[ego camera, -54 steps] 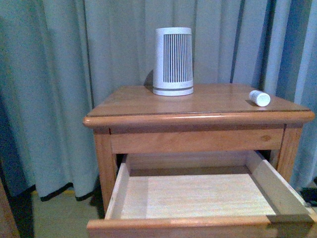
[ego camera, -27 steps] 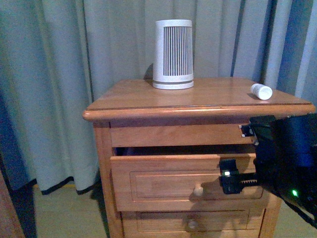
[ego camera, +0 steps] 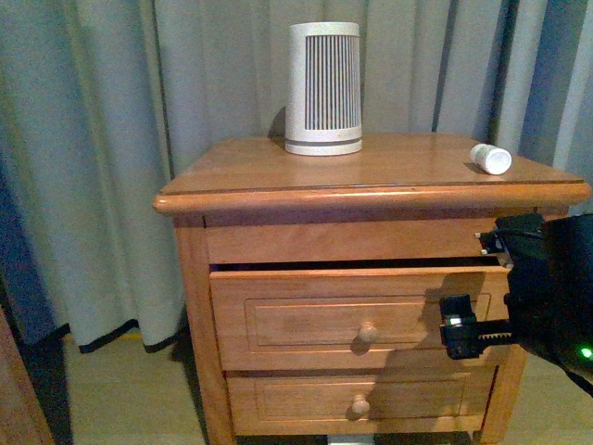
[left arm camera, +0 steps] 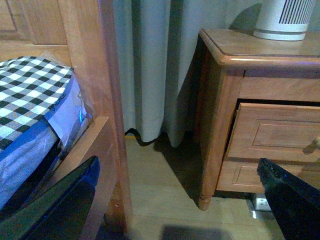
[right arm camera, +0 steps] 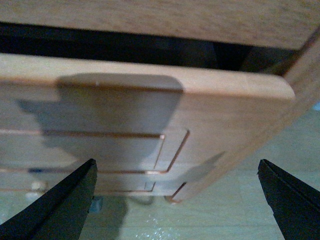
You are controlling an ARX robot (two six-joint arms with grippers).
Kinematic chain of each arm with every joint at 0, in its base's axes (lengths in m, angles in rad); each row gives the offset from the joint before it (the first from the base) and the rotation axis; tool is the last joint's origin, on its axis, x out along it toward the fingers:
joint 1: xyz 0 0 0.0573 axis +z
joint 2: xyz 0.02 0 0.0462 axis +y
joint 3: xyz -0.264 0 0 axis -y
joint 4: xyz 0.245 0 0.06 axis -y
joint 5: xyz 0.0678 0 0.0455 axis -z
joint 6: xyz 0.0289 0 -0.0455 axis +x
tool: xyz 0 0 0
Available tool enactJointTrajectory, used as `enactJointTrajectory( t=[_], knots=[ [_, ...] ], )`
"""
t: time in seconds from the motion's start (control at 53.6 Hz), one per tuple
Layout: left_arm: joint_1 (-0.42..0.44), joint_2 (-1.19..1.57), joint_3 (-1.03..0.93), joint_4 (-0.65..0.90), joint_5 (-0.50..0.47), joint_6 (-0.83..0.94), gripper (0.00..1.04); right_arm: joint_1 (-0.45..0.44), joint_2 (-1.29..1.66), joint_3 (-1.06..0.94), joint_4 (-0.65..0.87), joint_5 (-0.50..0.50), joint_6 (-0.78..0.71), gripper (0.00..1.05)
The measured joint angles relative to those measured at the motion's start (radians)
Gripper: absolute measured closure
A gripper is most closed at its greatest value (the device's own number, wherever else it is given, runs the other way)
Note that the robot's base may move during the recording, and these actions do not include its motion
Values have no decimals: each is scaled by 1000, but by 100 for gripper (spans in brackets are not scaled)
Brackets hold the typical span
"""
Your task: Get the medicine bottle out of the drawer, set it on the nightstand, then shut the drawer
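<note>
**Operator:** Report the furniture, largest item first.

**Me:** The small orange-brown wooden nightstand (ego camera: 371,197) stands against the grey pleated curtain (ego camera: 111,111). Its upper panelled drawer with the round wooden knob (ego camera: 357,315) is nearly closed: a narrow dark gap shows along its top edge, and the front stands slightly proud of the cabinet. The matching lower drawer (ego camera: 357,400) sits flush. To the left of the nightstand, my left wrist view shows a wooden bed frame (left arm camera: 90,100) with blue-and-white checked bedding (left arm camera: 30,95).

**Operator:** Items on the top surface?

**Me:** A large white ribbed cylindrical appliance (ego camera: 323,88) stands upright at the far centre. The small white plastic medicine bottle (ego camera: 490,158) lies on its side near the right edge, well apart from the appliance.

**Operator:** Status of your tools?

**Me:** My right gripper (right arm camera: 177,192) is at the right end of the upper drawer front, its black fingers (right arm camera: 55,207) spread wide apart and holding nothing. My left gripper (left arm camera: 180,205) hangs low between the bed frame and the nightstand, fingers likewise apart and empty, facing the pale wooden floor (left arm camera: 165,195).
</note>
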Motion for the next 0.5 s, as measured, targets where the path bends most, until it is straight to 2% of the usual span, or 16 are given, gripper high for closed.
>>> enactJointTrajectory(
  t=[0.187,0.504],
  knots=[
    [0,0,0,0,0,0,7,1,-288,-195,-63,-5,39,7],
    [0,0,0,0,0,0,7,-134,-1051,-480,-328,66,-17,7]
  ],
)
